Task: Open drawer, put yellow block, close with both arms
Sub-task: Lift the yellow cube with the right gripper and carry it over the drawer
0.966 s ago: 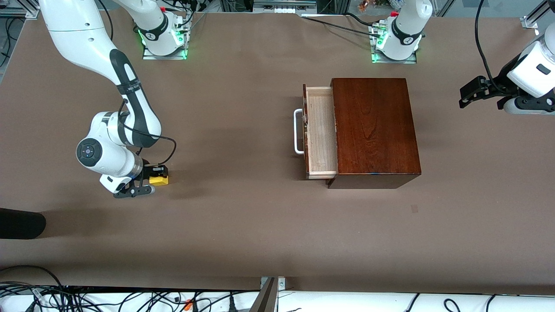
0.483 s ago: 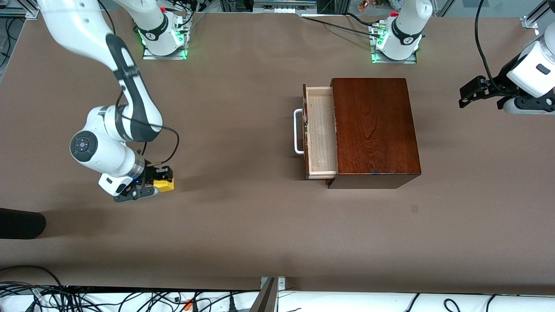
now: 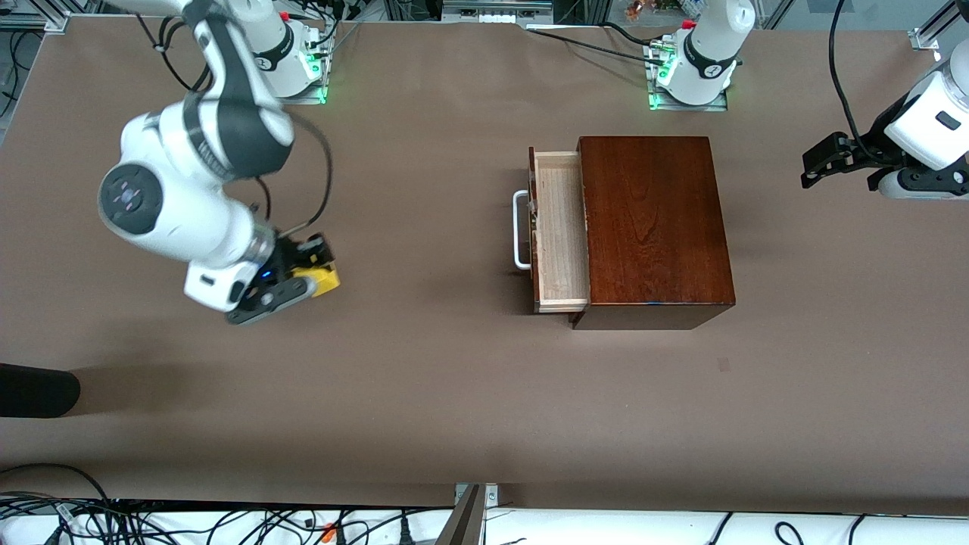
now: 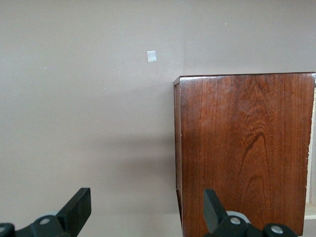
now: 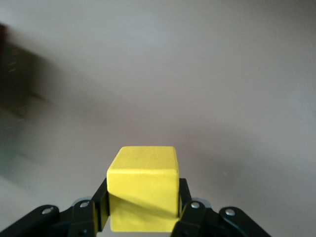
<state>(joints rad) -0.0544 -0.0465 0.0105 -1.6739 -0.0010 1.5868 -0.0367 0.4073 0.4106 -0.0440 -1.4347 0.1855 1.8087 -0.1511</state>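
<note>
The dark reddish-brown wooden box [image 3: 655, 227] stands toward the left arm's end of the table. Its drawer [image 3: 560, 231] is pulled out, showing pale wood, with the white bar handle [image 3: 519, 231] on its front. My right gripper [image 3: 306, 276] is shut on the yellow block [image 3: 318, 280] and holds it above the bare table toward the right arm's end. In the right wrist view the block [image 5: 143, 192] sits between the fingers. My left gripper [image 3: 821, 163] is open and waits beside the box, which fills part of the left wrist view [image 4: 244, 148].
A small pale patch [image 3: 724, 365] lies on the brown table nearer the front camera than the box. A dark object [image 3: 38, 390] lies at the table's edge at the right arm's end. Cables run along the near edge.
My right gripper has lifted the yellow block off the table and carried it up and a little toward the drawer. The left arm and the box have not moved.
</note>
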